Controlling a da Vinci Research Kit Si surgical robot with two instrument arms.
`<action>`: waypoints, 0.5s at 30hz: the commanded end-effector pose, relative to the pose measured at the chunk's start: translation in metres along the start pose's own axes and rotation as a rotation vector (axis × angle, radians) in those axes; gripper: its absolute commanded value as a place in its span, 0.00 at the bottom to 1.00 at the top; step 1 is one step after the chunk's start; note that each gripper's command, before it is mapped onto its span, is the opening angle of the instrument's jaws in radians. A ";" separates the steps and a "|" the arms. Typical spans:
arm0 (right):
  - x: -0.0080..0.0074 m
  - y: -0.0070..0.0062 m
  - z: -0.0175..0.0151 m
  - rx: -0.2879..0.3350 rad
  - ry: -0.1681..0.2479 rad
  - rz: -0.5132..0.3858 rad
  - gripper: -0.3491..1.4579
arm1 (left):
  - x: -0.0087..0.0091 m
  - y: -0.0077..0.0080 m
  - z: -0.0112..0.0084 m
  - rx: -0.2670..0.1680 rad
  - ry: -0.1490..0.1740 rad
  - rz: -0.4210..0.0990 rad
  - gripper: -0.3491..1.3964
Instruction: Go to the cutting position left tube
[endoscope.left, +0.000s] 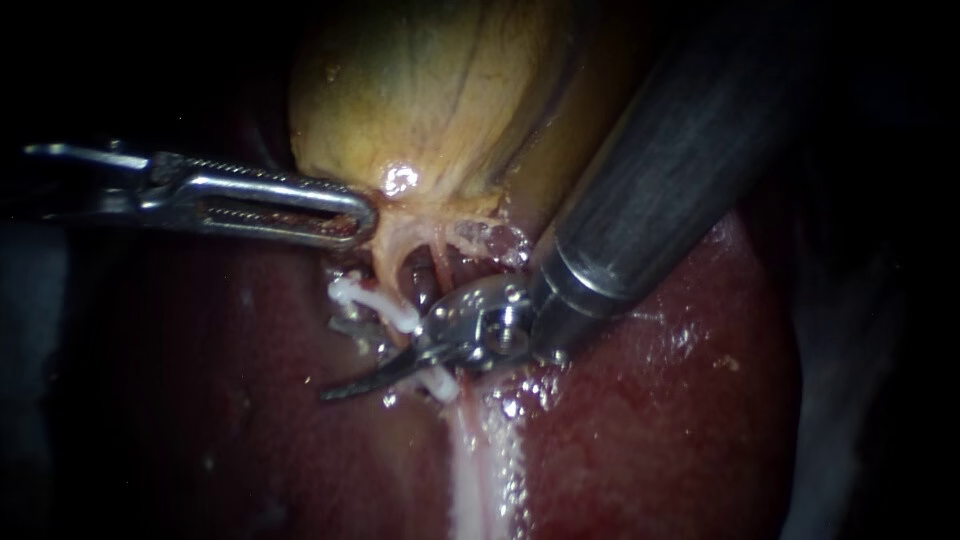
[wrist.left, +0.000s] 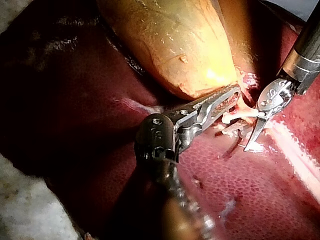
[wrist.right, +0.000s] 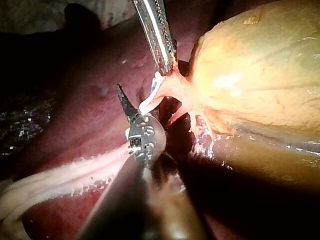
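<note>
Closest in the endoscope view, my right instrument (endoscope.left: 350, 387) has its jaws parted, holding nothing. The left tube (endoscope.left: 390, 262) passes between them, with white clips (endoscope.left: 385, 308) on either side. My right wrist view shows only one jaw edge beside a clip. Beyond, my left instrument (endoscope.left: 362, 215) has its jaws clenched on tissue (endoscope.left: 385, 235) at the gallbladder (endoscope.left: 440, 90) neck.
</note>
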 end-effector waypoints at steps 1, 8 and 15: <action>0.0001 0.0001 -0.0002 0.000 0.003 0.000 0.86 | 0.0000 0.0000 0.0000 0.000 0.000 0.000 0.00; 0.0002 0.0001 -0.0002 0.000 0.009 0.005 0.86 | 0.0000 0.0000 0.0000 0.000 0.000 0.000 0.00; 0.0003 0.0000 -0.0002 0.001 0.012 0.010 0.88 | 0.0000 0.0000 0.0000 0.000 0.000 0.000 0.00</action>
